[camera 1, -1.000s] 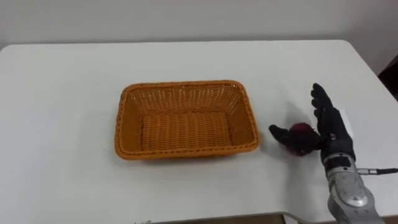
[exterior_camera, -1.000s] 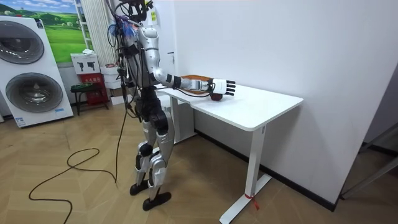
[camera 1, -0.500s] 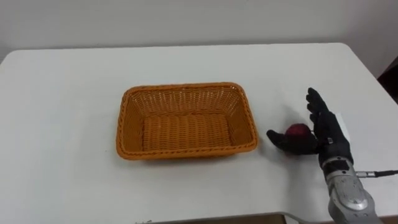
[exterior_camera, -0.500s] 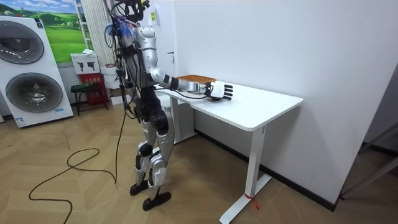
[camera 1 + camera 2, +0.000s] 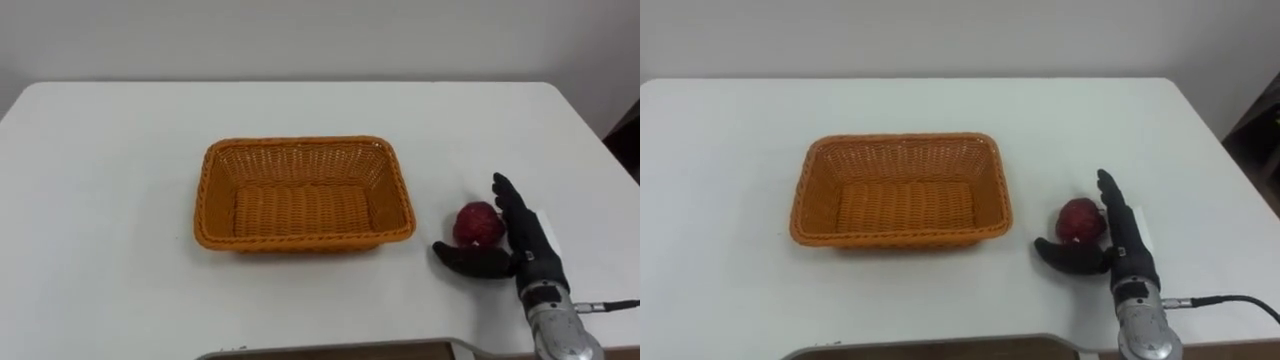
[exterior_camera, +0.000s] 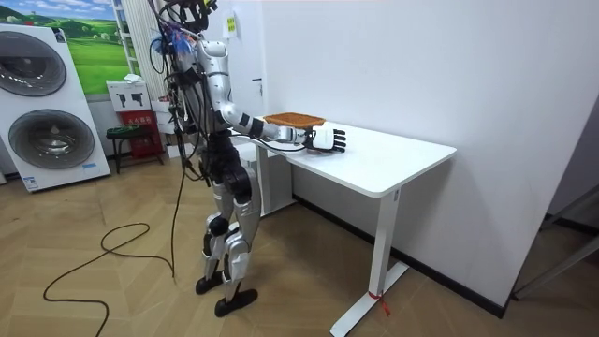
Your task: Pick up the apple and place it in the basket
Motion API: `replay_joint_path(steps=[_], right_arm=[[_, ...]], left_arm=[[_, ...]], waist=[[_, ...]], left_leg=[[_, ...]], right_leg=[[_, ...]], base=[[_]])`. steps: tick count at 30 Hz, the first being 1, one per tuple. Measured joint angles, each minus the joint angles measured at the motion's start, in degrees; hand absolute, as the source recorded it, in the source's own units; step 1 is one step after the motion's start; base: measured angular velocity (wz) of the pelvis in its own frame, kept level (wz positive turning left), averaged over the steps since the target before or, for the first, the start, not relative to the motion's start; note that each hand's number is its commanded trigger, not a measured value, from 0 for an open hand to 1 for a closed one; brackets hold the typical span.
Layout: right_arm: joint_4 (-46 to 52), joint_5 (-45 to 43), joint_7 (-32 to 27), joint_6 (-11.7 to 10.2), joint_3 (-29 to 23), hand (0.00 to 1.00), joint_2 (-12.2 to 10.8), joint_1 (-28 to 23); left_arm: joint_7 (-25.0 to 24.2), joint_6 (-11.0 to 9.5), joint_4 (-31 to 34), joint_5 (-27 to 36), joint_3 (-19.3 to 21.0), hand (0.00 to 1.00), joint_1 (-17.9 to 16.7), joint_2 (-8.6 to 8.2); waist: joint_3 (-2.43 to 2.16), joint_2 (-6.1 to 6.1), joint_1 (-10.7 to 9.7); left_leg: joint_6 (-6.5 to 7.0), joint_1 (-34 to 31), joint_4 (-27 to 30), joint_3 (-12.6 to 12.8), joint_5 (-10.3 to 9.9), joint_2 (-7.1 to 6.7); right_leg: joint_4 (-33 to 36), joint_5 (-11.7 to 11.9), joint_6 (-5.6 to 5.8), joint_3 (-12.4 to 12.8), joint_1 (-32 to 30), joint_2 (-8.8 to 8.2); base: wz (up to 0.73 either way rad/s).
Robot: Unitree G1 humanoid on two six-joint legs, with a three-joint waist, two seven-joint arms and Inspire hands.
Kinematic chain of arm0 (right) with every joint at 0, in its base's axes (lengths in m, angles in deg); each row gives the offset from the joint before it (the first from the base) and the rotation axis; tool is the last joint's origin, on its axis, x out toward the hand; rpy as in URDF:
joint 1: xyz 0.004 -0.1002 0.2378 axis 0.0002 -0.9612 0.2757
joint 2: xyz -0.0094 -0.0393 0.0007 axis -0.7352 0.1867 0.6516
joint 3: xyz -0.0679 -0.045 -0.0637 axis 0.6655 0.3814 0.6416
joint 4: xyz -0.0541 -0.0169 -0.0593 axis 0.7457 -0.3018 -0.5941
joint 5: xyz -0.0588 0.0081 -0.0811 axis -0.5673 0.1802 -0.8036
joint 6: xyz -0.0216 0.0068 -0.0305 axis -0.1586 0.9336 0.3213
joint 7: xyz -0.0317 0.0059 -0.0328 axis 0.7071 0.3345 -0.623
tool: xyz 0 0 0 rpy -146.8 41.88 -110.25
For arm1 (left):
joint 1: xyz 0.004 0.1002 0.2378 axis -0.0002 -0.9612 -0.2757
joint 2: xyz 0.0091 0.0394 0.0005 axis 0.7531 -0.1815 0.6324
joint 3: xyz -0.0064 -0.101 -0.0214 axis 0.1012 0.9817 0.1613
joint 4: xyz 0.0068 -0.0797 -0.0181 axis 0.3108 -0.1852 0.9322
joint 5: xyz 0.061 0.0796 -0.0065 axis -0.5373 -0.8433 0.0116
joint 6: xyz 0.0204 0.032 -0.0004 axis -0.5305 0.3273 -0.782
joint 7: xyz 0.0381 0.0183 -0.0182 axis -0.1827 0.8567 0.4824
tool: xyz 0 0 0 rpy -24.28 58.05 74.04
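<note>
A dark red apple (image 5: 477, 223) lies on the white table (image 5: 100, 200), to the right of an orange wicker basket (image 5: 300, 143) that has nothing in it. My right hand (image 5: 530, 250) is open at the apple's right side, fingers straight and pointing away from me, thumb stretched out to the left just in front of the apple. The apple sits in the crook between thumb and fingers; I cannot tell whether they touch. The right eye view has the apple (image 5: 1080, 220) and the hand (image 5: 1128, 250) in the same places. In the room view the hand (image 6: 329, 139) reaches over the table beside the basket (image 6: 293, 119).
The table's right edge (image 5: 590, 150) runs close past my right hand, and its near edge (image 5: 330, 348) is well below the basket. I stand at the table's long side, on the room view's left, with washing machines (image 6: 42, 94) behind me.
My right hand has drawn back toward me and the near edge. The apple, half covered by the thumb before, now shows whole beyond it. The view has shifted slightly.
</note>
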Motion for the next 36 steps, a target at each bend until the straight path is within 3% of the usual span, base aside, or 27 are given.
replay_joint_path(steps=[6, 16, 21, 27, 30, 36], right_arm=[[-2.0, -0.8, -0.7, -0.4, -4.1, 1.0, -0.1, 0.8], [-2.2, -0.3, -1.6, -0.4, -4.6, 1.0, -0.3, 1.0], [-1.5, -0.1, -1.9, -0.3, -4.5, 1.0, -0.4, 0.9], [1.8, 1.2, -3.5, 1.7, -4.1, 1.0, -0.3, 0.9], [4.4, 4.7, -3.5, 2.3, -3.9, 1.0, -0.3, 0.9], [11.3, 9.2, -4.5, 2.3, -4.0, 1.0, -0.2, 1.1]], left_arm=[[0.0, 0.0, 0.1, -0.1, 0.0, 0.0, 0.2, 0.0], [0.0, 0.1, 0.6, -0.2, -0.1, 0.0, 0.1, 0.01], [0.0, 0.0, 0.6, -0.2, -0.1, 0.0, 0.2, 0.0], [-0.5, 0.1, 0.6, 0.1, -0.1, 0.0, 0.4, 0.01], [-1.2, 0.0, 0.5, 0.1, -0.1, 0.0, 0.5, -0.04], [-1.2, 0.0, 0.3, 0.2, -0.1, 0.0, 0.2, -0.24]], waist=[[-0.02, -0.32, -0.1], [0.12, -0.7, -0.1], [0.08, -0.47, -0.2], [-0.03, 0.32, 0.0], [0.29, 0.78, 0.1], [0.45, 0.86, 0.2]], left_leg=[[0.01, 0.0, 0.0, 0.0, 0.0, 0.02], [0.01, -0.1, 0.0, 0.0, 0.0, 0.02], [0.01, -0.4, 0.2, 0.1, 0.0, 0.03], [0.02, -0.9, 0.1, 0.1, 0.0, 0.04], [0.15, -0.7, 0.0, 0.2, 0.1, 0.02], [0.19, -0.7, 0.0, 0.2, 0.1, 0.01]], right_leg=[[0.0, 0.0, -0.03, 0.1, 0.0, 0.03], [0.0, 0.0, -0.03, 0.1, -0.1, 0.04], [0.0, 0.0, -0.04, 0.1, -0.3, 0.04], [0.8, 0.0, -0.06, 0.1, -1.2, 0.03], [1.0, 0.0, -0.06, 0.1, -1.2, 0.03], [1.0, 0.0, -0.05, 0.1, -1.2, 0.03]], base=[[0.0], [0.0], [0.0], [0.0], [-0.01], [0.0]])
